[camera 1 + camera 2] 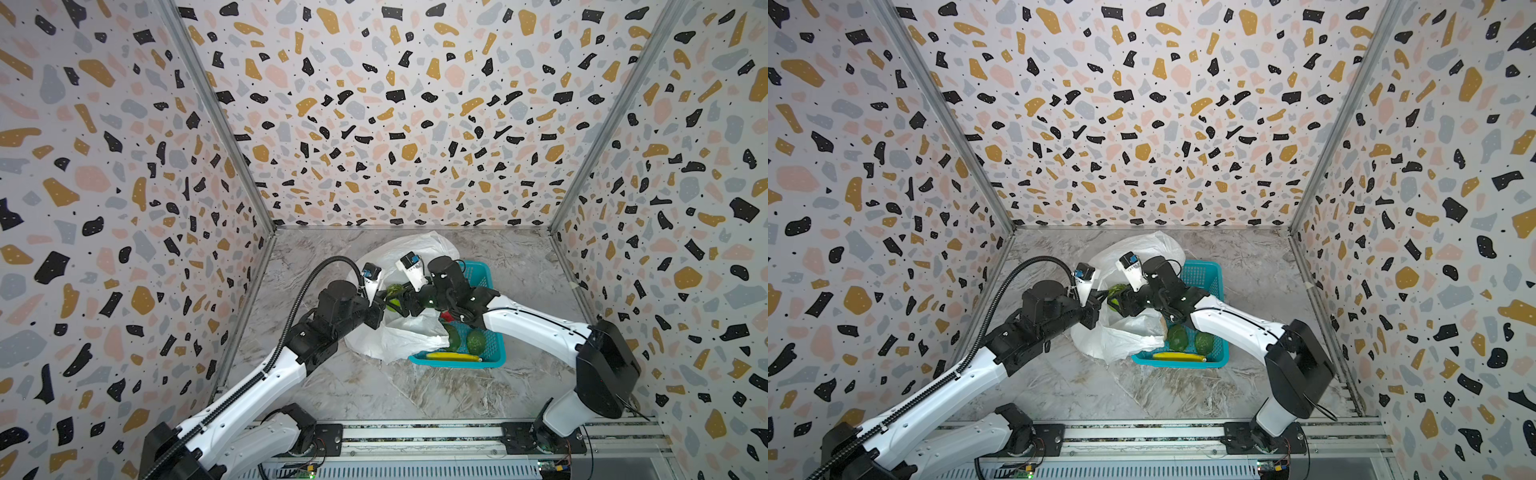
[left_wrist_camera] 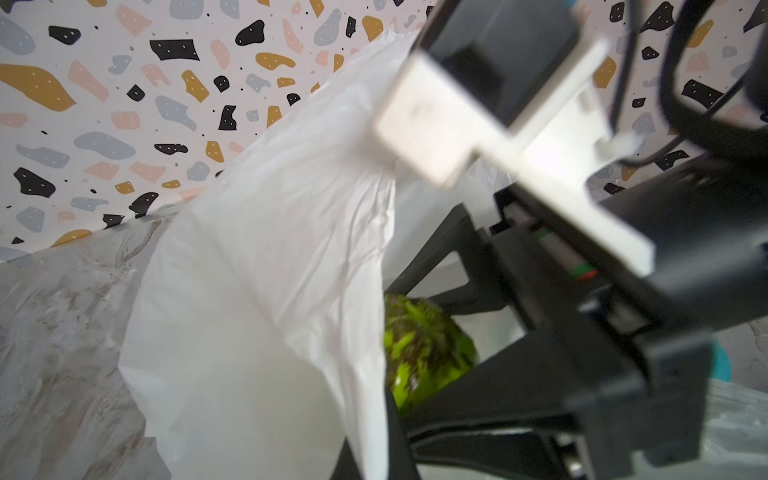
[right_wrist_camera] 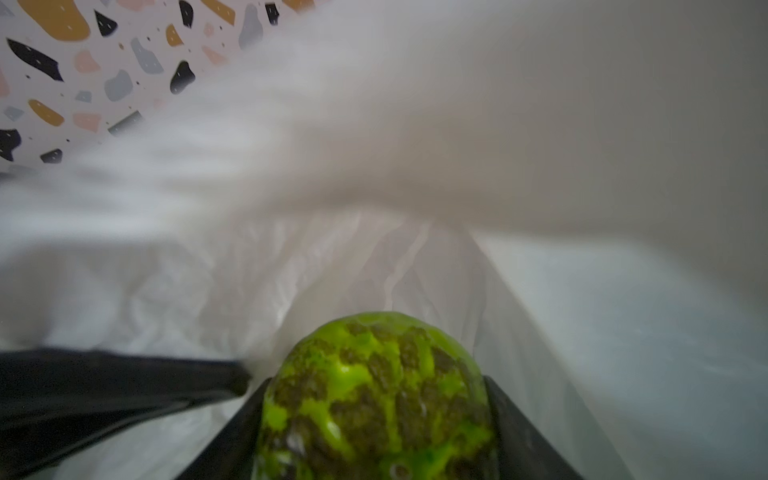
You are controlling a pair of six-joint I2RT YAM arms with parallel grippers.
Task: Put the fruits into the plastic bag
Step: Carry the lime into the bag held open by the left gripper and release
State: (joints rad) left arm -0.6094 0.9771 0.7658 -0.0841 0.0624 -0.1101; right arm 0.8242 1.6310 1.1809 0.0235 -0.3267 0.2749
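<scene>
The white plastic bag (image 1: 399,336) lies crumpled on the table left of the teal basket, seen in both top views (image 1: 1121,340). My left gripper (image 2: 374,453) is shut on the bag's rim (image 2: 270,249) and holds it raised. My right gripper (image 3: 376,382) is shut on a mottled green fruit (image 3: 378,407) at the bag's mouth (image 1: 394,297), with white plastic (image 3: 332,270) beyond it. In the basket lie a yellow banana (image 1: 453,356), two dark green fruits (image 1: 476,341) and a red fruit (image 1: 446,316), mostly hidden under my right arm.
The teal mesh basket (image 1: 494,361) stands right of the bag, partly under my right arm. Patterned walls close the marble table (image 1: 415,395) on three sides. A metal rail (image 1: 415,432) with the arm bases runs along the front edge.
</scene>
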